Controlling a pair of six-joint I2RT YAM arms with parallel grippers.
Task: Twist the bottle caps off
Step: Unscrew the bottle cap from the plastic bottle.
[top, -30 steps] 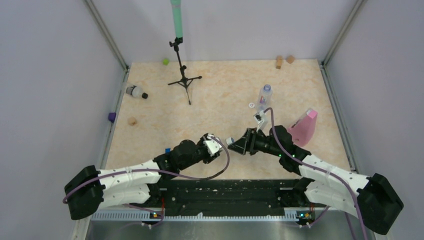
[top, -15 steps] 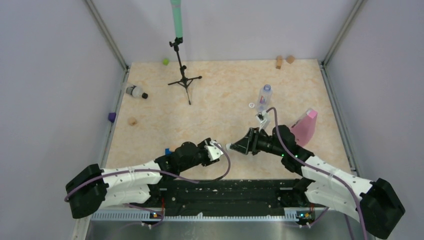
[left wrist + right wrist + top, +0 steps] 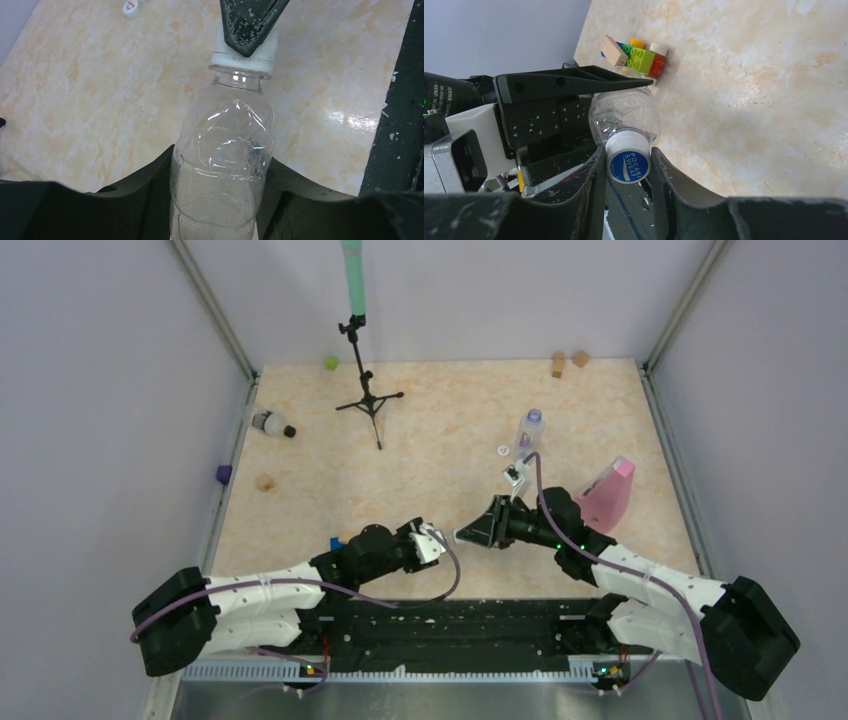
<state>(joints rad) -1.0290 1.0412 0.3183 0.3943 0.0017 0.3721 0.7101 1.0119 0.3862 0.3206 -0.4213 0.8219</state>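
The left claw was clamped on the clear bottle by its body, bracing it level with the neck towards the right claw. Those jaws, wider a second earlier, had closed snugly on the Pocari Sweat cap, apparently to twist it. Well beyond stood another bottle, a loose white cap beside it.

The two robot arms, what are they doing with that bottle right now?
They are working on one clear bottle between them. The left gripper holds its body, while the right gripper is clamped on its white cap, which sits on the neck, not yet off. Farther back, a second bottle stands upright with a loose cap beside it, and a third bottle lies far left.
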